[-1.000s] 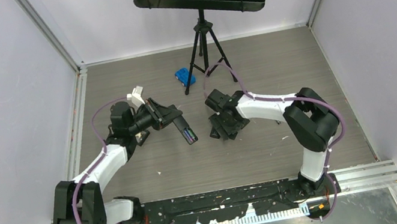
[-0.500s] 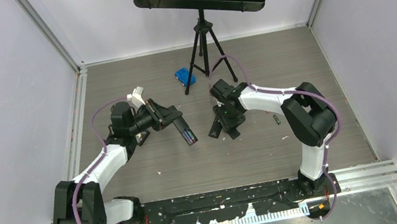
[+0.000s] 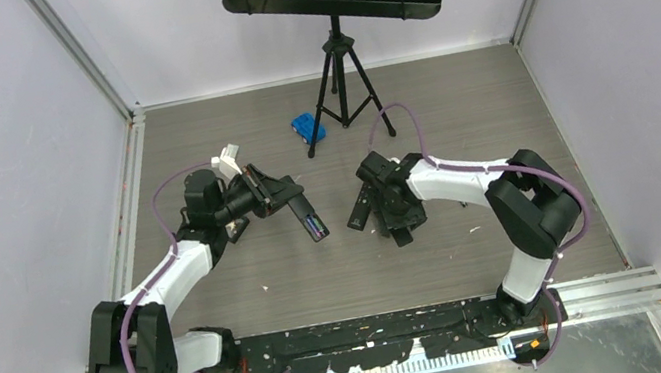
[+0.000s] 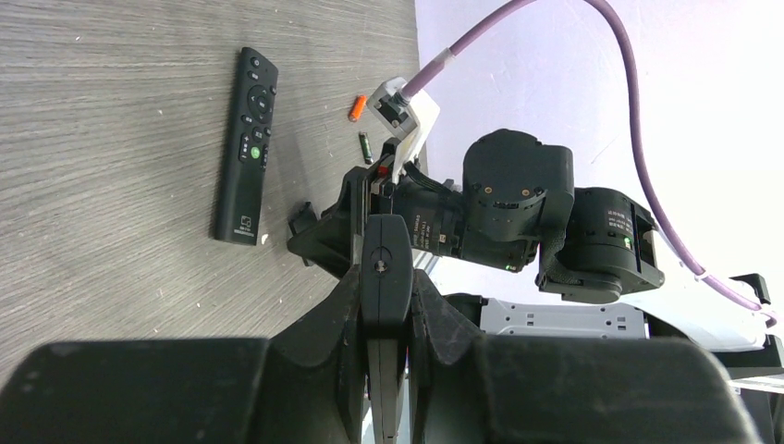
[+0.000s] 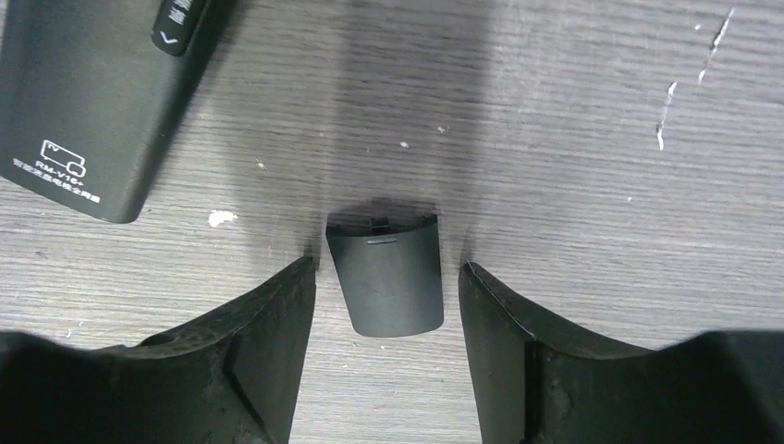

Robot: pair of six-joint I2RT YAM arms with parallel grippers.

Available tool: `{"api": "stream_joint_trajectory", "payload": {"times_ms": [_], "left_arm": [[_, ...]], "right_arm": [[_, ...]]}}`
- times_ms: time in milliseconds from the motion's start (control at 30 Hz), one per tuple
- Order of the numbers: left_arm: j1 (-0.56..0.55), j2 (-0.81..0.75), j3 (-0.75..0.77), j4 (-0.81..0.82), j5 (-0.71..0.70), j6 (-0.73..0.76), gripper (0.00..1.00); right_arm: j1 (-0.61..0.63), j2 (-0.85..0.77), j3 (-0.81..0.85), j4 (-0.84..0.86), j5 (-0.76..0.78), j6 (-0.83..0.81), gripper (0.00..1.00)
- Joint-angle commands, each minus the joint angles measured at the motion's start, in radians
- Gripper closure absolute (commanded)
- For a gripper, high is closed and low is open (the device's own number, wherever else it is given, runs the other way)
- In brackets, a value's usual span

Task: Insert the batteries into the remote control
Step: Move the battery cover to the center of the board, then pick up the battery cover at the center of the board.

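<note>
My left gripper (image 3: 289, 200) is shut on the slim black remote control (image 3: 307, 217) and holds it above the table. Its open compartment shows a green and a purple battery (image 3: 315, 225). In the left wrist view the remote control (image 4: 385, 264) stands edge-on between the closed fingers. An orange battery (image 4: 355, 109) and a dark greenish battery (image 4: 364, 146) lie on the table beyond. My right gripper (image 3: 396, 224) is open and low over the table. In the right wrist view its fingers (image 5: 277, 314) straddle a small black battery cover (image 5: 386, 277) without touching it.
A second black remote with pale buttons (image 3: 359, 210) lies just left of the right gripper; it also shows in the left wrist view (image 4: 245, 148) and its end in the right wrist view (image 5: 83, 102). A blue object (image 3: 308, 127) and a tripod stand (image 3: 342, 83) are at the back.
My right gripper has swung from beside the buttoned remote toward the near side and now sits over the battery cover. The left gripper and remote control have not moved.
</note>
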State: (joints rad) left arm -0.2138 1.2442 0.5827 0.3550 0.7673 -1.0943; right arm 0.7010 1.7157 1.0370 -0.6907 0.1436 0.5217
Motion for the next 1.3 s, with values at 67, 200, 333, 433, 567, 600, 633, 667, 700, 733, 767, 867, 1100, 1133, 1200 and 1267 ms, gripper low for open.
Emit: {"api": "stream_joint_trajectory", "payload": {"times_ms": [67,200,333,433,567,600,633,667,700,733,767,867,1100,1133,1200,1267], "left_arm": [[0.002,-0.022,-0.003,0.050,0.002,0.001,1.00],[0.002,-0.019,-0.008,0.052,0.002,0.002,1.00],[0.001,-0.016,-0.009,0.052,0.006,0.009,1.00],[0.001,-0.017,-0.010,0.052,0.012,0.015,1.00],[-0.007,-0.013,-0.015,0.052,0.010,0.019,1.00],[-0.009,-0.011,-0.016,0.052,0.008,0.020,1.00],[-0.010,-0.010,-0.019,0.052,0.007,0.021,1.00],[-0.012,-0.012,-0.021,0.052,0.006,0.021,1.00],[-0.013,-0.012,-0.023,0.053,0.004,0.020,1.00],[-0.013,-0.011,-0.023,0.053,0.004,0.023,1.00],[-0.013,-0.012,-0.025,0.053,0.004,0.022,1.00],[-0.015,-0.010,-0.025,0.053,0.000,0.026,1.00],[-0.017,0.005,-0.018,0.059,0.004,0.027,1.00],[-0.018,0.005,-0.020,0.059,0.003,0.028,1.00],[-0.019,0.005,-0.021,0.059,0.001,0.028,1.00],[-0.020,0.005,-0.023,0.059,0.000,0.030,1.00]], "right_arm": [[0.025,0.006,-0.039,-0.070,0.014,0.026,0.36],[0.026,0.015,-0.050,-0.090,-0.050,0.019,0.42],[0.026,0.041,-0.060,-0.108,-0.062,0.043,0.48],[0.026,0.070,-0.058,-0.118,-0.059,0.062,0.49],[0.026,0.090,-0.054,-0.136,-0.043,0.088,0.51],[0.026,0.093,-0.055,-0.143,-0.041,0.092,0.50],[0.026,0.090,-0.059,-0.144,-0.042,0.101,0.47],[0.026,0.084,-0.069,-0.142,-0.045,0.106,0.40],[0.026,0.076,-0.078,-0.139,-0.048,0.112,0.36],[0.026,0.068,-0.089,-0.136,-0.048,0.121,0.33],[0.027,0.060,-0.102,-0.131,-0.051,0.129,0.32],[0.028,0.050,-0.128,-0.114,-0.061,0.139,0.32],[0.026,0.058,-0.122,-0.072,-0.039,0.133,0.56],[0.026,0.058,-0.121,-0.066,-0.032,0.131,0.57],[0.025,0.060,-0.119,-0.064,-0.014,0.127,0.51],[0.026,0.061,-0.117,-0.063,0.001,0.125,0.40]]}}
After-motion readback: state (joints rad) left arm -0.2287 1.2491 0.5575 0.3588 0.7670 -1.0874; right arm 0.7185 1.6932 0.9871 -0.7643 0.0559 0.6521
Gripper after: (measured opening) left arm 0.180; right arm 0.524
